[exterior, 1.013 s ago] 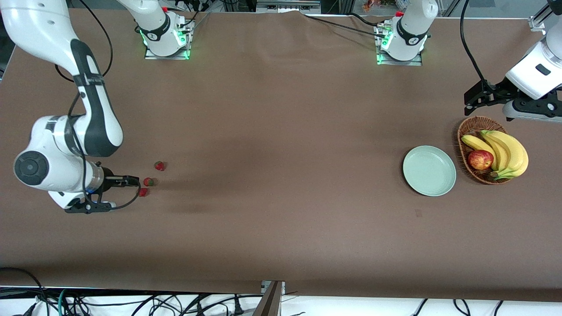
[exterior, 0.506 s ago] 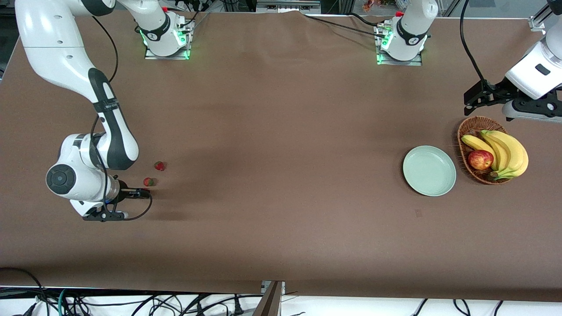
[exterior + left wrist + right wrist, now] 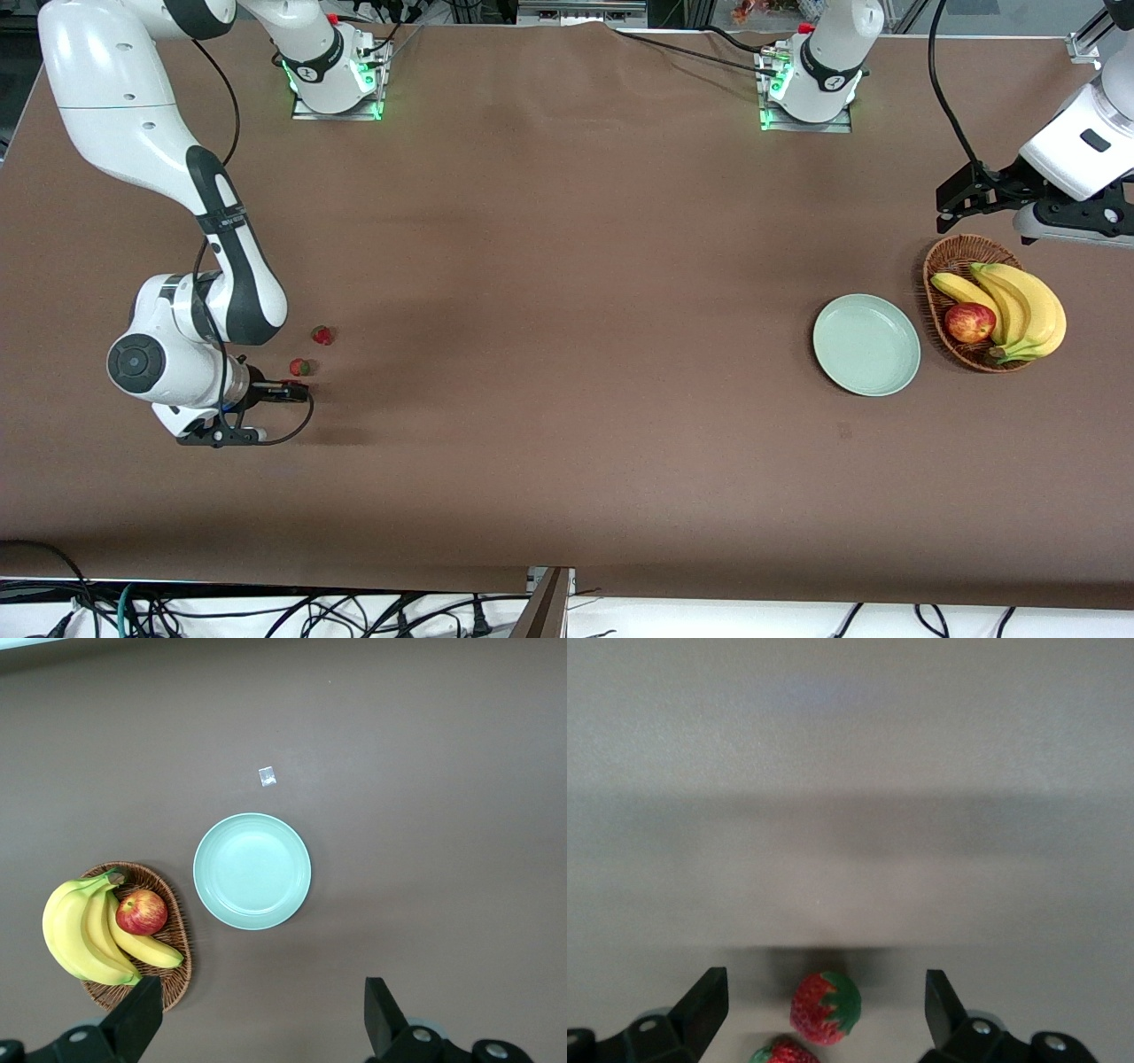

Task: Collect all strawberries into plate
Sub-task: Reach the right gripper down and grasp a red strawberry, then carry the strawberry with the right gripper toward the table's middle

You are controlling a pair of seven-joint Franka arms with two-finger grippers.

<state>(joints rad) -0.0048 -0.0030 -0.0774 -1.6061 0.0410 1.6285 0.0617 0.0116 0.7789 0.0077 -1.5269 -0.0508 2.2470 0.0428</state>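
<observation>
Two strawberries lie in the open near the right arm's end of the table, one (image 3: 322, 335) farther from the front camera and one (image 3: 299, 366) nearer. A third strawberry (image 3: 289, 383) shows only as a red sliver at my right gripper (image 3: 291, 391). In the right wrist view my right gripper (image 3: 824, 988) is open and low over the table. One strawberry (image 3: 824, 1008) lies between its fingers, untouched, and a second strawberry (image 3: 784, 1051) is at the frame's edge. The mint-green plate (image 3: 866, 345) sits empty beside the basket and also shows in the left wrist view (image 3: 252, 871). My left gripper (image 3: 952, 199) waits open and empty over the table by the basket.
A wicker basket (image 3: 950, 254) at the left arm's end holds a red-yellow apple (image 3: 969, 322) and bananas (image 3: 1023, 306). The left wrist view shows the basket (image 3: 180, 943) and a small white speck (image 3: 267, 775) on the cloth near the plate.
My right arm lowered its gripper by the strawberries, and it now mostly hides the nearest one. The left arm has not moved.
</observation>
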